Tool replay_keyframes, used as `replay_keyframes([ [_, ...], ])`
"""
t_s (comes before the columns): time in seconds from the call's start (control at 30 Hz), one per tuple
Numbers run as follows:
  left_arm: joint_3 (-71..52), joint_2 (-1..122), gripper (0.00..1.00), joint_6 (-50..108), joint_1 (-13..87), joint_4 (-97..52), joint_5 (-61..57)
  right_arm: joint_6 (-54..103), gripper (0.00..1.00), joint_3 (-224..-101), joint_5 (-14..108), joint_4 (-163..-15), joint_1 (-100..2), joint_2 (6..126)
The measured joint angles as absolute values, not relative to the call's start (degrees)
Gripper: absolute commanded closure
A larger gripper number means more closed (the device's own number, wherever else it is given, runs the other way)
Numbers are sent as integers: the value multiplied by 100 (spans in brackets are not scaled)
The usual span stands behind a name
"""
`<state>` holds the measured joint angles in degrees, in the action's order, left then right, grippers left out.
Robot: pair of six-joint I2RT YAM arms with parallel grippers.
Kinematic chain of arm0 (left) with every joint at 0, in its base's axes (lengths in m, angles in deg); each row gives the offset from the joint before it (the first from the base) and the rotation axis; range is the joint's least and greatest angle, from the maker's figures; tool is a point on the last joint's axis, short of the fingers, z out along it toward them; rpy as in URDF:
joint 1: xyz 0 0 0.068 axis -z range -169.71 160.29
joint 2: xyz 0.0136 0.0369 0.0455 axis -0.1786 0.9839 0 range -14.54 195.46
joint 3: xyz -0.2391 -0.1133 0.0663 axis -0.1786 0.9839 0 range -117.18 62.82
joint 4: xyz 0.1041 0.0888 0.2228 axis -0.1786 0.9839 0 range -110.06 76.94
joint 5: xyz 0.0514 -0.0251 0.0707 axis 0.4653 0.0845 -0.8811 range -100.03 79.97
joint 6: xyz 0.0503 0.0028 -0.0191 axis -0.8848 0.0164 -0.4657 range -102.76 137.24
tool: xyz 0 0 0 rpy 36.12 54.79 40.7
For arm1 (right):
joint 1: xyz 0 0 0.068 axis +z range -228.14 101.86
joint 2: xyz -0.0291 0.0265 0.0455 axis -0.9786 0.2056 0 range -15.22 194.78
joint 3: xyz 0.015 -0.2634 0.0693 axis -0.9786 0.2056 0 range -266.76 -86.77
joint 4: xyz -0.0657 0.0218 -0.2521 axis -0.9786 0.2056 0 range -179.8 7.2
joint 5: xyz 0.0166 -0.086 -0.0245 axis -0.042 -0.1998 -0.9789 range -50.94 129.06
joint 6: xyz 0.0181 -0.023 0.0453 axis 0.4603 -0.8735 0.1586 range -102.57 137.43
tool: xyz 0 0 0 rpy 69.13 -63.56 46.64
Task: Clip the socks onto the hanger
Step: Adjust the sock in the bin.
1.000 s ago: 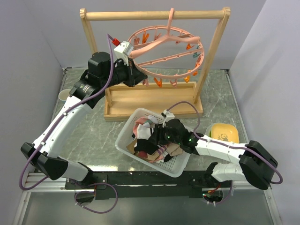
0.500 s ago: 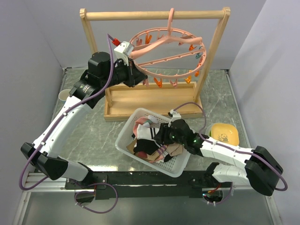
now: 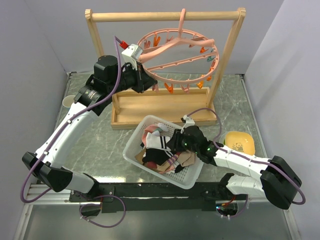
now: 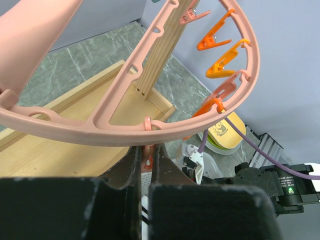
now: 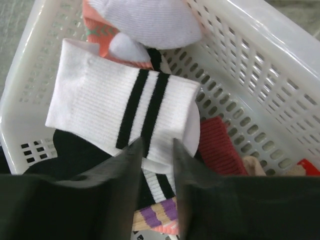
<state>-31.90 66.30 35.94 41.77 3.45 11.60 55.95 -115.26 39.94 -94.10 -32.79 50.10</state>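
The salmon-pink ring hanger hangs by its hook from the wooden rack, with orange clips around its rim. My left gripper is at the ring's near-left rim, shut on a small pink clip. My right gripper is over the white mesh basket. Its jaws are closing on the edge of a white sock with black stripes, which lies on top of the pile. Below it are a black sock, a red sock and a white-and-pink sock.
The wooden rack stands on a wooden base tray behind the basket. A yellow bowl sits right of the basket, close to my right arm. A small cup stands at the far left. Walls close in both sides.
My right gripper has moved a little to the right and is closing on the white striped sock. My left arm has stayed at the ring; the hanger swayed slightly.
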Motion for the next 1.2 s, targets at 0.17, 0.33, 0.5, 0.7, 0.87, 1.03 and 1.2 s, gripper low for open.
replay_keyframes([
  [0.17, -3190, 6628, 98, 3592, 4177, 345, 1160, 5635, 91, -11526, 4114, -9589, -3279, 5087],
  [0.33, -3190, 6628, 98, 3594, 4177, 345, 1162, 5650, 100, -11526, 4178, -9674, -3279, 5096],
  [0.5, -3190, 6628, 98, 3594, 4177, 345, 1164, 5525, 57, -11580, 4042, -9421, -3279, 5002],
  [0.7, -3190, 6628, 98, 3594, 4177, 345, 1170, 5530, 51, -11582, 3786, -9248, -3282, 4938],
  [0.87, -3190, 6628, 98, 3594, 4177, 345, 1173, 5530, 55, -11521, 3778, -9320, -3282, 4943],
  [1.03, -3190, 6628, 99, 3594, 4177, 345, 1173, 5545, 62, -11521, 3828, -9589, -3284, 5104],
  [1.2, -3190, 6628, 99, 3592, 4177, 345, 1175, 5593, 72, -11521, 3872, -9792, -3292, 5332],
])
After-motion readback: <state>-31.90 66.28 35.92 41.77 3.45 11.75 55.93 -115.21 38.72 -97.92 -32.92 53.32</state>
